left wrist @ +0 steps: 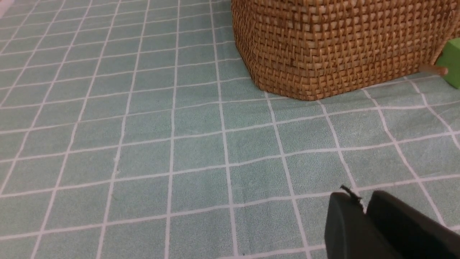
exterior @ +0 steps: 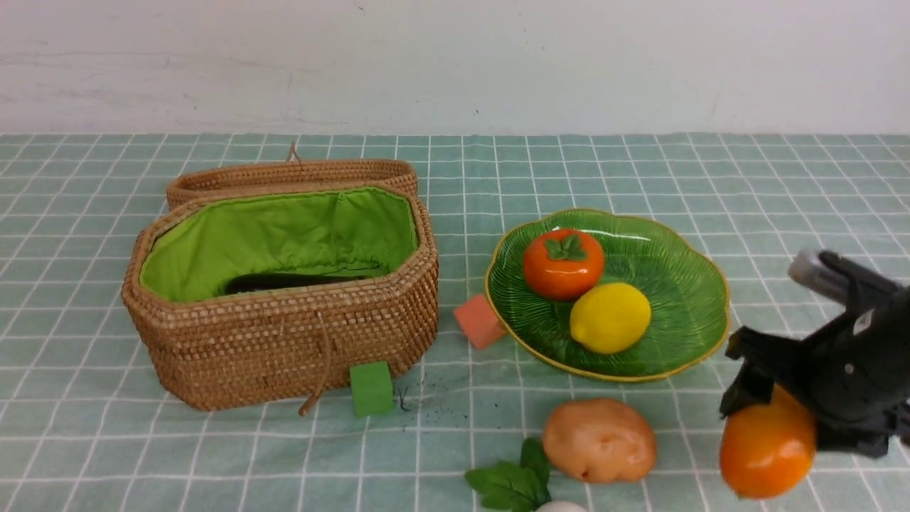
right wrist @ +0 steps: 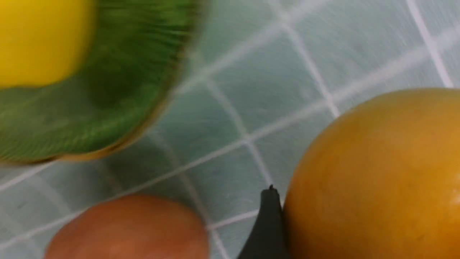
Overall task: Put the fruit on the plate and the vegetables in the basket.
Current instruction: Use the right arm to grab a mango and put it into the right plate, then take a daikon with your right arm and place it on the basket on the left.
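Observation:
My right gripper [exterior: 782, 427] is shut on the orange-yellow mango [exterior: 766, 448] and holds it above the cloth, right of the potato and in front of the plate's right edge; the mango fills the lower right of the right wrist view [right wrist: 377, 180]. The green plate [exterior: 682, 284] holds the persimmon [exterior: 563, 263] and the lemon [exterior: 610, 318]. The brown potato [exterior: 601, 439], green leaves [exterior: 510, 483] and a white vegetable [exterior: 561, 506] lie at the front. The wicker basket [exterior: 284, 341] stands open at the left with something dark inside. My left gripper [left wrist: 363, 205] is shut and empty, near the basket's corner [left wrist: 323, 46].
A salmon cube [exterior: 479, 321] lies between basket and plate. A green cube [exterior: 371, 388] sits at the basket's front by its cord. The basket's lid [exterior: 291, 174] lies open behind it. A white wall stands behind the table.

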Motion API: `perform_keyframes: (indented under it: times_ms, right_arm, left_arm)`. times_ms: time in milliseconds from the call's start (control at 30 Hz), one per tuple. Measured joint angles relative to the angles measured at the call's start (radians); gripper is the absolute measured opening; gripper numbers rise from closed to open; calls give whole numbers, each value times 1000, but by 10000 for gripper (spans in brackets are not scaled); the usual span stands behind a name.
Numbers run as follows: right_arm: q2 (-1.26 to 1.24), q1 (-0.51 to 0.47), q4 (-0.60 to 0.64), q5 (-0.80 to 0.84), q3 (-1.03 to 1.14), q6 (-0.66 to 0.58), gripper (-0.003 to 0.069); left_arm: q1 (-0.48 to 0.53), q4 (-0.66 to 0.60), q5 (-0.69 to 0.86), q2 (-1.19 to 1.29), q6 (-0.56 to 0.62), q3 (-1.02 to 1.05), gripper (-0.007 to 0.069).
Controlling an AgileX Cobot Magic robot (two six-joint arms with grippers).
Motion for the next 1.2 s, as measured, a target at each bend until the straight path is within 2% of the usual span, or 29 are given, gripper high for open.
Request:
perform_keyframes:
  times_ms: [133, 333, 633, 700, 767, 800, 867, 1000, 1067, 1200]
  right_arm:
    - [-34, 1, 0, 43, -153, -145, 566]
    - [87, 3, -9, 30, -368, -231, 566]
    - [404, 3, -15, -15, -549, -240, 566]
    - [455, 3, -14, -15, -560, -240, 598]
    - [463, 3, -14, -15, -560, -240, 626]
    - [467, 3, -15, -15, -563, -240, 662]
    - [463, 3, -36, -11, -564, -240, 679]
    - [439, 3, -83, 23, -564, -240, 671]
    - [383, 3, -122, 95, -564, -232, 657]
    - [287, 8, -135, 141, -541, -216, 649]
  left_arm:
    - [0, 0, 0, 0, 0, 0, 86]
    - [0, 0, 0, 0, 0, 0, 92]
    - [0, 0, 0, 0, 0, 0, 103]
    - [0, 0, 0, 0, 0, 0, 103]
    - [0, 0, 0, 0, 0, 0, 104]
    - [0, 0, 0, 0, 0, 0, 106]
    - [0, 0, 0, 0, 0, 0, 110]
    - [0, 0, 0, 0, 0, 0, 112]
    - [0, 0, 0, 0, 0, 0, 112]
    - [0, 0, 0, 0, 0, 0, 113]
